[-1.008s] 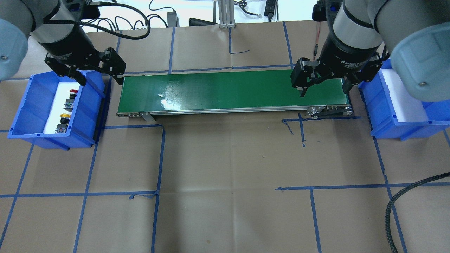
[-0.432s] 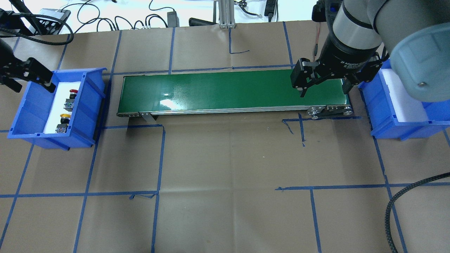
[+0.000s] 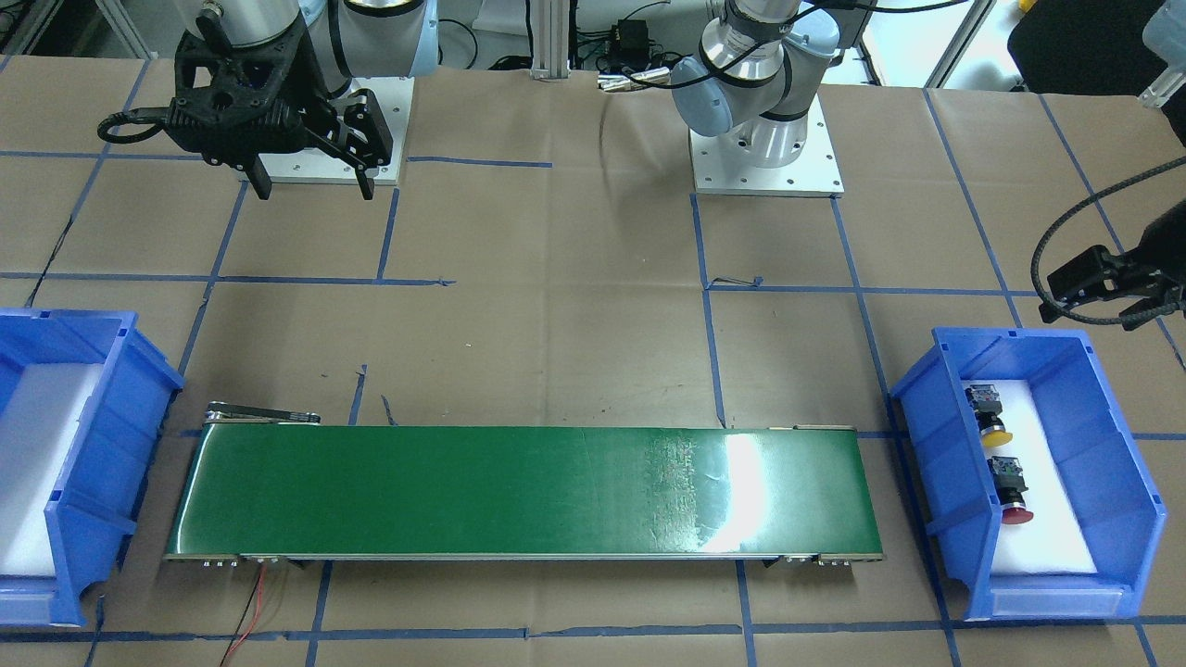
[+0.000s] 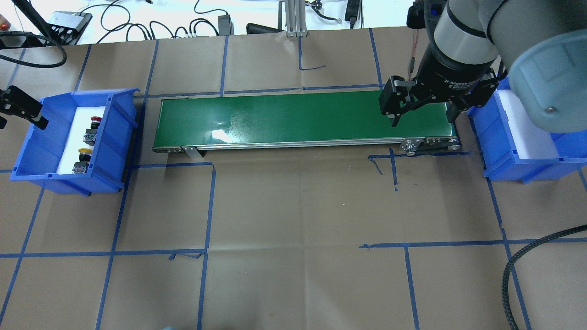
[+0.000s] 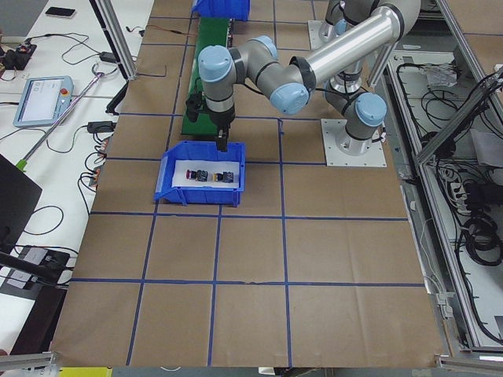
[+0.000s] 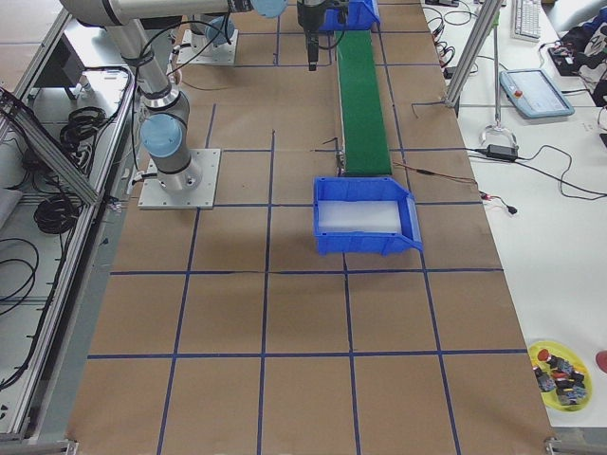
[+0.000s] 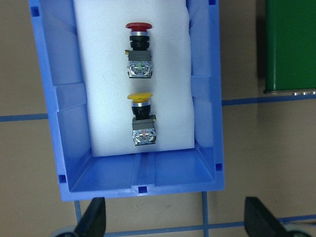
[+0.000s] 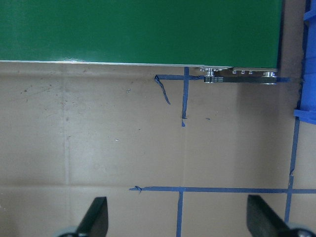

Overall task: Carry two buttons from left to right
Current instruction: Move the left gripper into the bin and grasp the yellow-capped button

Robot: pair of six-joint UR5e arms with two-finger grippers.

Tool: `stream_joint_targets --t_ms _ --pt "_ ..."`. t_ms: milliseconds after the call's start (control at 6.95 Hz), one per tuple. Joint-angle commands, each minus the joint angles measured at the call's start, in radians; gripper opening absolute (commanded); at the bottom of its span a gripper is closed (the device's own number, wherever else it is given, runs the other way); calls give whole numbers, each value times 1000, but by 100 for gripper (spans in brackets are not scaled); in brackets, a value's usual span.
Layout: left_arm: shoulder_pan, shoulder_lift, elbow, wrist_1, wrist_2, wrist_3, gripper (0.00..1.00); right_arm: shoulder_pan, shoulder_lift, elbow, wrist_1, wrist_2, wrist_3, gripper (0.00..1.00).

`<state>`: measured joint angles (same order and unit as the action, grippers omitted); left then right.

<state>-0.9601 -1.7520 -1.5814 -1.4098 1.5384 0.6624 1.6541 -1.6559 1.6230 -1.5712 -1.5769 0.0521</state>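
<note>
Two buttons lie on white foam in the left blue bin (image 4: 114,137): a red-capped one (image 4: 95,121) and a yellow-capped one (image 4: 84,153). In the left wrist view the red button (image 7: 138,49) lies above the yellow button (image 7: 141,118), both on their sides. My left gripper (image 7: 175,222) is open and empty, high over the bin's end. It shows at the overhead view's left edge (image 4: 16,107) and in the front view (image 3: 1112,287). My right gripper (image 4: 423,120) is open and empty over the brown paper in front of the green belt's right end, and its fingers (image 8: 96,217) stand wide apart.
A green conveyor belt (image 4: 298,114) runs between the left bin and a right blue bin (image 4: 500,151) lined with white foam. A black braided cable (image 4: 509,275) loops at the table's front right. Blue tape lines cross the brown paper.
My left gripper has swung left from the bin's belt-side edge to beyond its outer side, nearly out of the overhead view. The right arm and both buttons have not moved.
</note>
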Motion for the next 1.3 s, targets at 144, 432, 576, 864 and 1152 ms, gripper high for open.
stream_joint_targets --t_ms 144,432,576,864,1152 --pt "9 -46 -86 174 -20 -35 99 0 1 0 -1 0 0 100" --pt "9 -72 -161 303 -15 -33 99 0 1 0 -1 0 0 100" --pt "9 -87 -186 340 -15 -33 99 0 1 0 -1 0 0 100" --pt "9 -115 -245 434 -14 -33 99 0 -1 0 -1 0 0 100" --pt "9 -145 -325 579 -12 -33 99 0 1 0 -1 0 0 100"
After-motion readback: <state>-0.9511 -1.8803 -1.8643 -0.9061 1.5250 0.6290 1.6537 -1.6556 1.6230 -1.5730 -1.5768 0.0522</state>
